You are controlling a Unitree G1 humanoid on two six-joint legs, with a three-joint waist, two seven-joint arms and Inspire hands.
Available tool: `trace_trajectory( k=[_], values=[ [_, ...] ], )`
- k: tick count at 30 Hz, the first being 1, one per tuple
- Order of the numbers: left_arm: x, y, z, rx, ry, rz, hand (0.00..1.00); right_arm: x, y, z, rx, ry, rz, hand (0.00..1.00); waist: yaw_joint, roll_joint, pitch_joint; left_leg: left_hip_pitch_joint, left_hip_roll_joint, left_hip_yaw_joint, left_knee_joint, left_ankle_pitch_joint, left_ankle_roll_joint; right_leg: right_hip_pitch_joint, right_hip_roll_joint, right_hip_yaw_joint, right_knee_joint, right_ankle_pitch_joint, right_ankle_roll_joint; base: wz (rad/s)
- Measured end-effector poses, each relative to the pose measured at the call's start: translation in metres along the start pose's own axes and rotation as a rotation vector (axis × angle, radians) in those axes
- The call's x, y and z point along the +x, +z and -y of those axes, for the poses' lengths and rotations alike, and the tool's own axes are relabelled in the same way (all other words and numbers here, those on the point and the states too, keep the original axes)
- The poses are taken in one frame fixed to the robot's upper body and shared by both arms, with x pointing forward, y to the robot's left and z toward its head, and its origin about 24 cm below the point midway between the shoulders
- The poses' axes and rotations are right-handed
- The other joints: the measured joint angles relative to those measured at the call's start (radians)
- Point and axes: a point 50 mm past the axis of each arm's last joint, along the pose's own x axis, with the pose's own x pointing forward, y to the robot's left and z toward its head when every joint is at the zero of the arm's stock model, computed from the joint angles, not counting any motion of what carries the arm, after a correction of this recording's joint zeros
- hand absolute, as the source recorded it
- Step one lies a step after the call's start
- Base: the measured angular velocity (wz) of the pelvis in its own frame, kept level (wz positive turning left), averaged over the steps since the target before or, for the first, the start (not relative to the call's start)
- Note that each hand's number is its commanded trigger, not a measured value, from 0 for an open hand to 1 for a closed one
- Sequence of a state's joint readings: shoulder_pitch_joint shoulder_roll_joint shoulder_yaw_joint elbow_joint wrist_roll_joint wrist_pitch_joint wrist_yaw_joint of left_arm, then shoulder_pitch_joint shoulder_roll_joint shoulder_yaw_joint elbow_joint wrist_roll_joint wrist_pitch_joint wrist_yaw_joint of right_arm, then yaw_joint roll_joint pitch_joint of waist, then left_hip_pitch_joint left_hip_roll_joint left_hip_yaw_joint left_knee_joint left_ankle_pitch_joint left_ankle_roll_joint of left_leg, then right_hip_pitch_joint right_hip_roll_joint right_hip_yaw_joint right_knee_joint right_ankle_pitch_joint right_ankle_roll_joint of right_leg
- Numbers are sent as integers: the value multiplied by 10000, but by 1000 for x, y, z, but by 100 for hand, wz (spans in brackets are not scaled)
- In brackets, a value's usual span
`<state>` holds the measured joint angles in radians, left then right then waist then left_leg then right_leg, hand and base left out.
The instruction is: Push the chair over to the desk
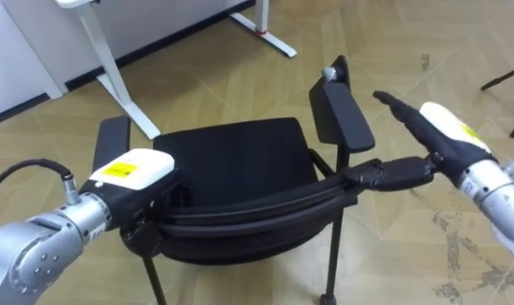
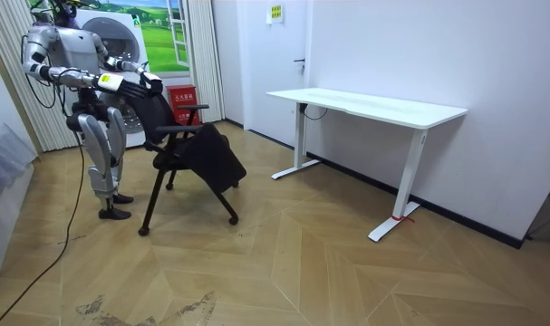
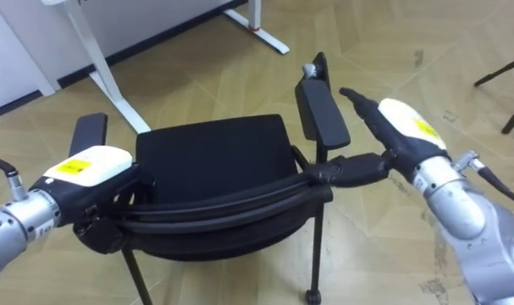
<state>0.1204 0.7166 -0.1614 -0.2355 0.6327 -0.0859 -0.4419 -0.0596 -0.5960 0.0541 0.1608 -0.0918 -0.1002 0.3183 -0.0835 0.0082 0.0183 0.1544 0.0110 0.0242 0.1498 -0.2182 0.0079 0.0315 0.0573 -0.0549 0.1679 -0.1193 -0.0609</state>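
Note:
A black chair (image 1: 231,161) with two padded armrests stands on the wood floor right in front of me, its curved backrest (image 1: 257,212) nearest. My left hand (image 1: 134,169) sits on the backrest's left end, its dark fingers curled down over the top edge. My right hand (image 1: 447,131) is at the backrest's right end, beside the right armrest (image 1: 341,114). One finger lies straight along the rail and another points away. In the room view I stand behind the chair (image 2: 193,149) at the room view's left, both arms stretched to it.
A white desk (image 2: 365,104) stands a few steps ahead by the wall, and its legs (image 1: 113,76) show just beyond the chair. A red box (image 2: 181,95) and a washing machine are behind me. Dark furniture legs (image 1: 506,80) poke in at far right.

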Motion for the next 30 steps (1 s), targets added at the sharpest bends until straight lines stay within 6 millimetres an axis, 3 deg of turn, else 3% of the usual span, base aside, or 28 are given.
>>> trace_trajectory(
  k=[7,17,20,23,25,30],
  values=[
    [0,0,-1,62,45,-12,100,-2,0,-8,2692,1918,729,0,32,-15,8,-69,-39,46,9,0,0,-116,-20,-20,13,3,-28,0],
    [1,0,-1,3,54,-6,100,-4,4,-6,3288,2846,1186,0,57,-34,8,-59,-19,33,8,0,0,-111,-10,-22,26,4,-33,0],
    [1,0,-2,37,64,-22,100,-5,9,-2,3167,3124,1416,0,68,-77,11,-47,-26,43,9,0,0,-121,-14,-3,51,-9,-54,0],
    [1,0,-5,119,124,-31,100,-4,28,-2,2888,3749,2290,0,96,-172,34,-82,-30,59,11,0,1,-224,-8,29,162,-38,-84,-1],
    [2,1,-8,179,166,18,100,-6,45,0,2257,4099,2915,0,156,-218,40,-144,-44,39,11,0,1,-320,-6,41,191,-45,-90,0],
    [2,2,-8,295,165,86,100,-9,58,1,345,4354,2856,0,191,-291,21,-133,-46,-10,56,-1,2,-282,-10,-3,176,-43,-92,0]
  ],
)
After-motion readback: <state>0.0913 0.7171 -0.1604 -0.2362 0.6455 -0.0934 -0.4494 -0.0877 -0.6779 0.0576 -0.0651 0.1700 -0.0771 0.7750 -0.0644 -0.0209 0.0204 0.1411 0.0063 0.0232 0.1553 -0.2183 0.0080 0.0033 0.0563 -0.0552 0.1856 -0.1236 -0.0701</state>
